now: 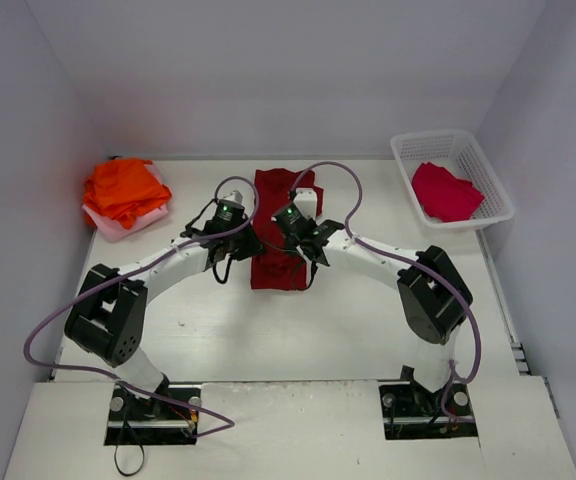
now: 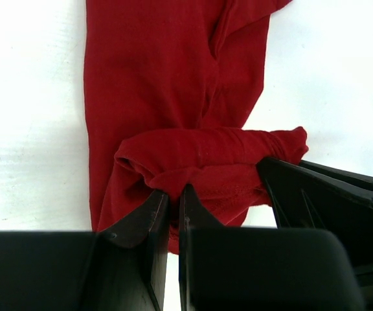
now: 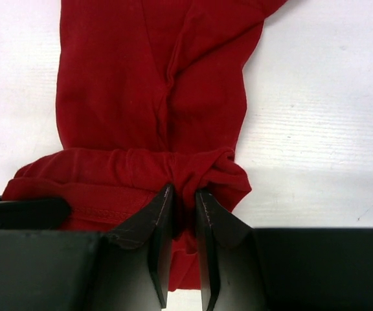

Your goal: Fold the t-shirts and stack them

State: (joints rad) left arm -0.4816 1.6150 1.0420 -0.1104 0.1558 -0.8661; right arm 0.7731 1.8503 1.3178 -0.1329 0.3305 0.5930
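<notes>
Left gripper (image 2: 175,193) pinched tight on rolled hem of dark red t-shirt (image 2: 154,78); right gripper (image 3: 185,191), at its 3 o'clock, nips same fold.

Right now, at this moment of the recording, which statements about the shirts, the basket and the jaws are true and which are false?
1. The left jaws and right jaws both pinch the near end of the dark red shirt. True.
2. The white basket holds nothing. False: a crimson shirt lies in it.
3. The orange shirts sit at the table's far left corner. True.
4. The dark red shirt lies fully spread out. False: it is folded into a narrow strip, with its near end bunched.
</notes>
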